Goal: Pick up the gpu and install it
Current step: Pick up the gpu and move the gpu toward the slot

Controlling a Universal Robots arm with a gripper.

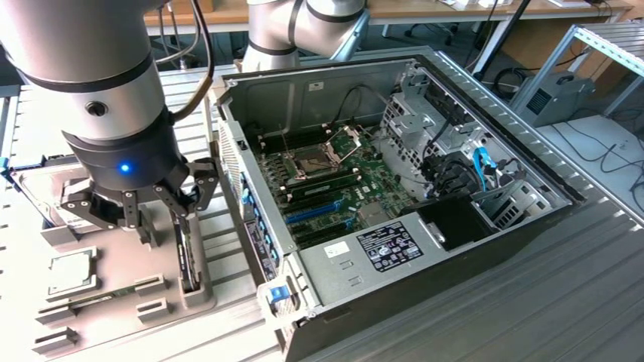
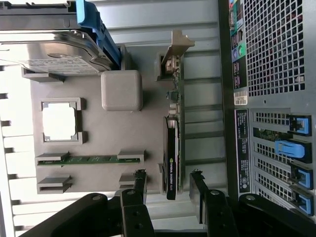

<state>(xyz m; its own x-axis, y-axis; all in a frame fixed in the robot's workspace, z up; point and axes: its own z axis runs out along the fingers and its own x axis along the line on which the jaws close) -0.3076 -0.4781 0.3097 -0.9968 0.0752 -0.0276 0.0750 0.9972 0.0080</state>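
Note:
The gpu (image 2: pixel 173 143) is a slim dark card standing on its long edge in a slot of the grey parts holder (image 2: pixel 128 133), its silver bracket (image 2: pixel 175 49) at the far end. In the exterior view the gpu (image 1: pixel 186 253) sits at the exterior view's left, beside the open computer case (image 1: pixel 332 98). My gripper (image 2: pixel 169 183) hovers over the card's near end, open, with one finger on each side and a gap to the card on both. In the exterior view my gripper (image 1: pixel 161 215) hangs just above the card, holding nothing.
On the same holder lie a silver hard drive (image 2: pixel 49 54), a square processor chip (image 2: pixel 59 121) and a green memory stick (image 2: pixel 91 159). Inside the case lies the motherboard with blue card slots (image 1: pixel 317 213). A second arm (image 1: pixel 292 23) stands behind the case.

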